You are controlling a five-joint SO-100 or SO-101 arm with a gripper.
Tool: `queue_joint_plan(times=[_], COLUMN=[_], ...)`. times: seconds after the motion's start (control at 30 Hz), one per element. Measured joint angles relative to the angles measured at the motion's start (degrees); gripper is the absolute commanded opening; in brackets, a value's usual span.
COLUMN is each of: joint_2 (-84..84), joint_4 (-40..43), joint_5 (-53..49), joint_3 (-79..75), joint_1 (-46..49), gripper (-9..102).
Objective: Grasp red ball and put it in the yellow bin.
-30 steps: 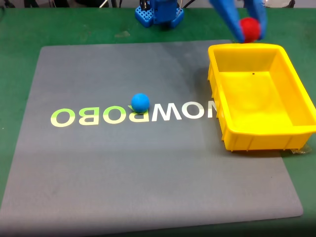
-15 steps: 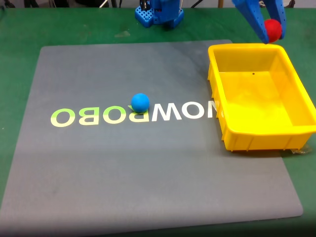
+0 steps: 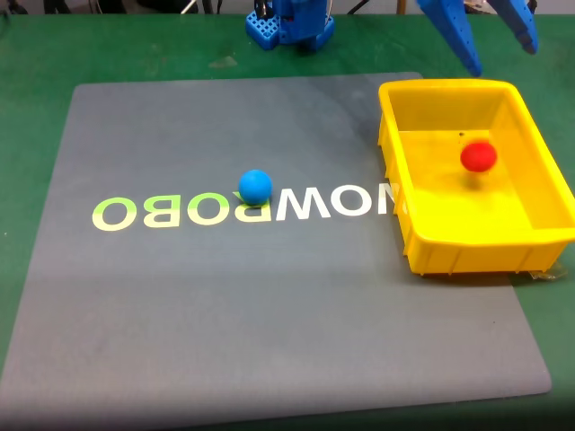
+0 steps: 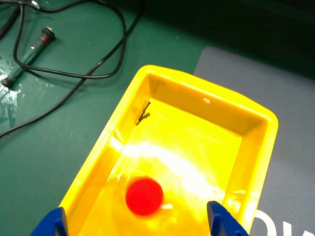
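The red ball is inside the yellow bin, just over its floor with a shadow under it. My blue gripper hangs open above the bin's far rim, nothing between its fingers. In the wrist view the two blue fingertips stand wide apart at the bottom edge, with the gripper over the ball. The blue ball rests on the grey mat, left of the bin.
The grey mat with pale lettering covers the green table. The arm's blue base stands at the back. Black cables lie on the green surface beside the bin in the wrist view.
The gripper carried the red ball rightward over the bin's far rim, then opened. The ball dropped into the bin. The blue ball did not move.
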Motion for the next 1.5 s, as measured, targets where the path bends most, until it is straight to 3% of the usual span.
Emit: queue_joint_plan(times=[0.23, 0.4, 0.63, 1.03, 1.5], joint_2=[2.72, 11.87, 42.54, 82.09, 96.68], joint_4=[0.0, 2.2, 2.2, 6.06, 20.13], joint_5=[0.0, 0.0, -7.82, -17.67, -18.54], joint_3=[0.79, 7.56, 38.41, 84.99, 97.91], joint_1=[0.79, 3.52, 11.6, 26.81, 33.57], gripper=[32, 25, 0, 0, 0])
